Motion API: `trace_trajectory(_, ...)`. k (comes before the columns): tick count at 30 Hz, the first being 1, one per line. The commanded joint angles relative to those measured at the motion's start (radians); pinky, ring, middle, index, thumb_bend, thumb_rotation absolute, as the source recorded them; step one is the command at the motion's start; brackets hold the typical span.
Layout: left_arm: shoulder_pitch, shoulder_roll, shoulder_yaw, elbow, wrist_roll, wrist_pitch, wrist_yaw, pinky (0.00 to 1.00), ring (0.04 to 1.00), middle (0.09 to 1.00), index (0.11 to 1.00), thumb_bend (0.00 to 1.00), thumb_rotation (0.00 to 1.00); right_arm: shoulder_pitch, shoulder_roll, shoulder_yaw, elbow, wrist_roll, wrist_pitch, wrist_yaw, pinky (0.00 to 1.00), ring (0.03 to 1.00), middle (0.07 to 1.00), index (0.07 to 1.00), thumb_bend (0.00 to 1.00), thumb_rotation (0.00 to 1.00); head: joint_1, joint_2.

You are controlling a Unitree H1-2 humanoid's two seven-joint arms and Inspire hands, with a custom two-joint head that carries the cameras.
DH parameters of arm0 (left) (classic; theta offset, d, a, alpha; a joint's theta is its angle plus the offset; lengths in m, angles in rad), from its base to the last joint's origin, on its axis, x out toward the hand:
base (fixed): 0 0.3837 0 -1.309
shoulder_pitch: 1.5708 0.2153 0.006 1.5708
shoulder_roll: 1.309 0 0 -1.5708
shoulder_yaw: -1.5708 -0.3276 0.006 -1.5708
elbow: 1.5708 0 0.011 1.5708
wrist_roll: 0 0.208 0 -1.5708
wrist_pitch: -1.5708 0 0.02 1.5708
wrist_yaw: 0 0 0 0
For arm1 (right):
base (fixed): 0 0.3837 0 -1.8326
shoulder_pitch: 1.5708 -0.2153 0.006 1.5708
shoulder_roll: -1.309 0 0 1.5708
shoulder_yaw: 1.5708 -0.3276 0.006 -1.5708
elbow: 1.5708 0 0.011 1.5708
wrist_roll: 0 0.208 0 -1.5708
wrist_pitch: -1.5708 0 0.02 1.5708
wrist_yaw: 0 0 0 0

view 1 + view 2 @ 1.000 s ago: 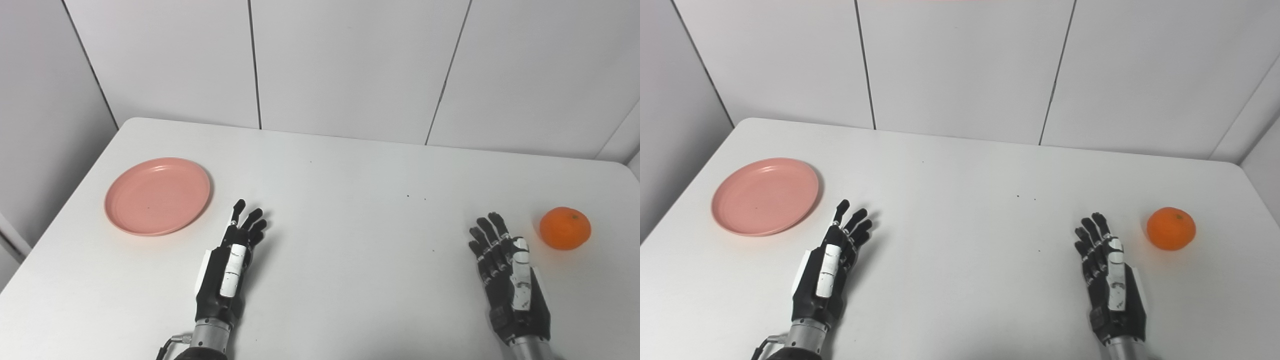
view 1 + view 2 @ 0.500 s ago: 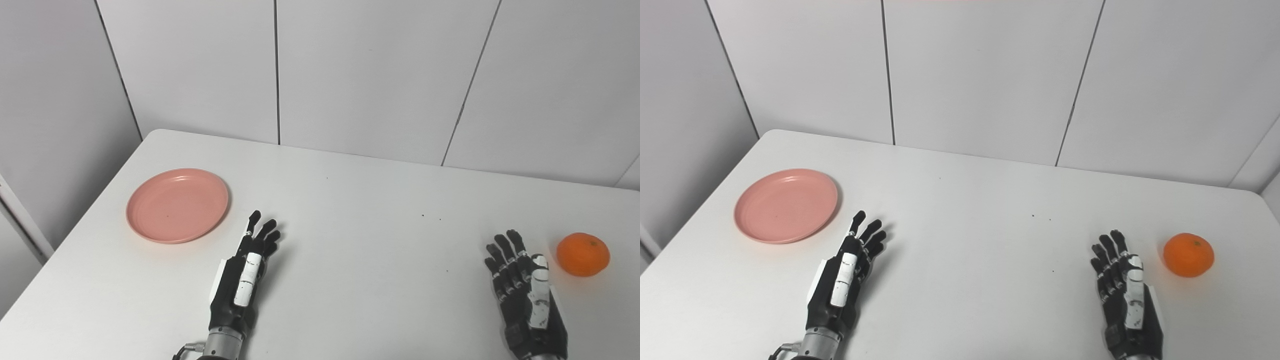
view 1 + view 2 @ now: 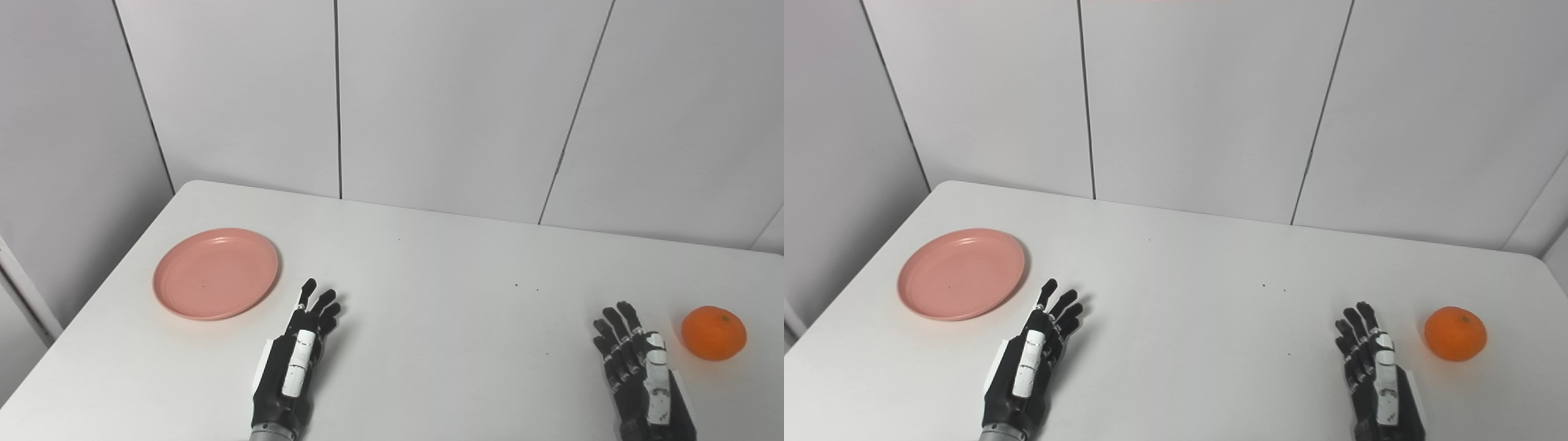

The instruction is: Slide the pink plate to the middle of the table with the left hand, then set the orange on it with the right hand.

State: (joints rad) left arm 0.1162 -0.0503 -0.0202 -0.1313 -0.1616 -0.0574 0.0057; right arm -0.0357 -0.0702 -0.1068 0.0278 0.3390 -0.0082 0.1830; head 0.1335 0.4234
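Nothing on the bench [image 3: 429,294] has moved; only my camera has tilted. Plate [image 3: 215,273] sits far left, left hand [image 3: 294,367] released near it, right hand [image 3: 640,376] released beside the orange [image 3: 713,332]. Sliding hasn't begun.

A pink plate [image 3: 961,274] is lying left on the white table [image 3: 1188,318]. An orange [image 3: 1455,333] is sitting right. Both hands, left hand [image 3: 1029,367] and right hand [image 3: 1373,380], are being held open, empty.
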Motion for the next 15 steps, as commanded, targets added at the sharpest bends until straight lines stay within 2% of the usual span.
trace_trajectory(1,0.054,0.013,0.022,0.087,-0.003,-0.016,-0.009,0.93,0.903,0.915,0.960,0.81,0.85,0.084,0.019,0.002,0.100,-0.004,-0.018,0.005,0.98,0.943,0.940,0.949,0.76,0.92,-0.001,0.000)
trace_trajectory(6,0.024,0.019,0.029,0.065,-0.009,-0.002,-0.011,0.93,0.898,0.909,0.947,0.79,0.86,0.085,0.019,0.002,0.101,-0.005,-0.015,0.008,0.98,0.947,0.944,0.957,0.77,0.91,-0.002,-0.001)
trace_trajectory(12,-0.020,0.038,0.041,0.052,-0.003,-0.020,-0.016,0.92,0.899,0.902,0.893,0.84,0.87,0.088,0.019,0.003,0.096,-0.008,-0.012,0.008,0.98,0.952,0.950,0.960,0.77,0.92,0.002,0.000)
trace_trajectory(13,-0.028,0.043,0.045,0.050,-0.004,-0.024,-0.017,0.92,0.891,0.893,0.883,0.89,0.86,0.088,0.019,0.004,0.096,-0.009,-0.012,0.007,0.98,0.950,0.948,0.958,0.77,0.92,0.002,0.000)
trace_trajectory(15,-0.043,0.053,0.051,0.044,-0.003,-0.028,-0.018,0.92,0.889,0.891,0.883,0.91,0.85,0.089,0.020,0.004,0.096,-0.012,-0.011,0.006,0.98,0.948,0.947,0.956,0.77,0.92,0.001,0.000)
